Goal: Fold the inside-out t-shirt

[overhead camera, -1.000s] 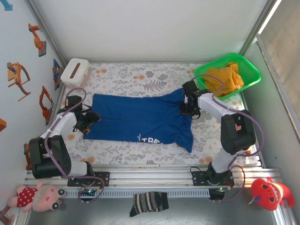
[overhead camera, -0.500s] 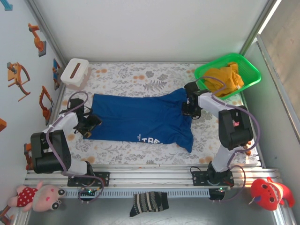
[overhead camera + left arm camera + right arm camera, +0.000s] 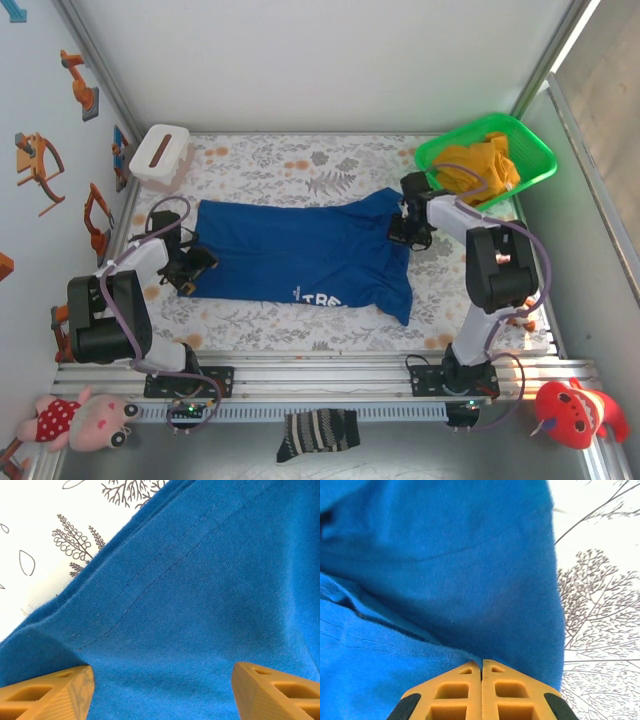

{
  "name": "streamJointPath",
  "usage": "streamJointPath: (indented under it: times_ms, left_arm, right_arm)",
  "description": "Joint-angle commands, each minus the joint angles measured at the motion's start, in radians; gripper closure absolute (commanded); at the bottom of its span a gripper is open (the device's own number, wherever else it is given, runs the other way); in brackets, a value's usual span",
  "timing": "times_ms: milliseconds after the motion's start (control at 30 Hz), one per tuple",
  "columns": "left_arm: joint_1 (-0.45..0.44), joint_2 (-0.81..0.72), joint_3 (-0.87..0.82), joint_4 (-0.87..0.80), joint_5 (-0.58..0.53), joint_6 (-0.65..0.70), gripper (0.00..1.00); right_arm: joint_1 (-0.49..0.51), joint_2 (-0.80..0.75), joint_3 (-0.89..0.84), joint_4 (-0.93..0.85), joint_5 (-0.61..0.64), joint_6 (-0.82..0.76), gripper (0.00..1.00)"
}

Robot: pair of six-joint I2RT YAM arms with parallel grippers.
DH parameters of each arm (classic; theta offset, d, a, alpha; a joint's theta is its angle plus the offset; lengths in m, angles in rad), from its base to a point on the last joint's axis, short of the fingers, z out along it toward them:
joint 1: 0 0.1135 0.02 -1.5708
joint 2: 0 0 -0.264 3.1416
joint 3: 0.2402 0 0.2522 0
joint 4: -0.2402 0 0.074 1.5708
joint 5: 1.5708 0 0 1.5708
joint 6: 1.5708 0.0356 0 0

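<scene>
The inside-out t-shirt [image 3: 300, 250] is royal blue with white lettering near its front hem and lies spread flat across the middle of the floral table. My left gripper [image 3: 195, 265] rests at the shirt's left edge. In the left wrist view it stands open [image 3: 162, 692], its orange fingertips [image 3: 55, 695] wide apart over the stitched blue cloth [image 3: 200, 580]. My right gripper [image 3: 405, 232] is at the shirt's far right corner. In the right wrist view its fingers are pressed together [image 3: 481, 664], with a fold of the blue cloth [image 3: 445, 555] running into the seam between them.
A green basket [image 3: 533, 150] holding a yellow-orange garment [image 3: 480, 165] stands at the back right, close behind my right arm. A white box [image 3: 160, 155] sits at the back left. A striped sock [image 3: 318, 435] and plush toys lie below the front rail.
My right gripper's jaws have closed at the shirt's right corner, and that arm has drawn in slightly. My left gripper has lowered a little onto the shirt's left edge, still open.
</scene>
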Motion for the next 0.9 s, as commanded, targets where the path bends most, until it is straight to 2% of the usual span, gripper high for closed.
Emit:
streamJointPath:
  times_ms: [0,133,300,333,367,433,700,867]
  left_arm:
    - [-0.004,0.037,-0.036,0.012,-0.029,-0.001,0.27]
    - [-0.005,0.035,-0.039,0.012,-0.032,0.002,0.27]
    - [-0.005,0.027,-0.031,0.005,-0.026,0.0,0.27]
    - [-0.004,0.025,-0.028,0.001,-0.025,-0.001,0.27]
    - [-0.006,0.021,-0.023,-0.001,-0.024,0.0,0.27]
    - [-0.005,0.011,-0.01,-0.017,-0.022,0.002,0.28]
    - [0.021,-0.121,0.054,-0.122,-0.018,0.0,0.26]
    - [0.083,-0.172,0.032,-0.16,0.046,-0.011,0.25]
  right_arm:
    - [-0.029,-0.065,0.075,-0.004,-0.041,0.0,1.0]
    - [-0.047,-0.031,0.142,-0.024,-0.063,-0.026,1.0]
    - [-0.059,-0.03,0.153,-0.026,-0.029,-0.065,1.0]
    - [-0.062,-0.04,0.148,-0.029,-0.022,-0.072,0.83]
    - [-0.066,-0.056,0.14,-0.037,-0.021,-0.077,0.72]
    - [-0.065,-0.103,0.109,-0.059,-0.018,-0.072,0.66]
    - [-0.063,-0.426,-0.204,-0.195,0.005,-0.011,0.66]
    - [-0.039,-0.605,-0.383,-0.245,-0.047,0.049,0.66]
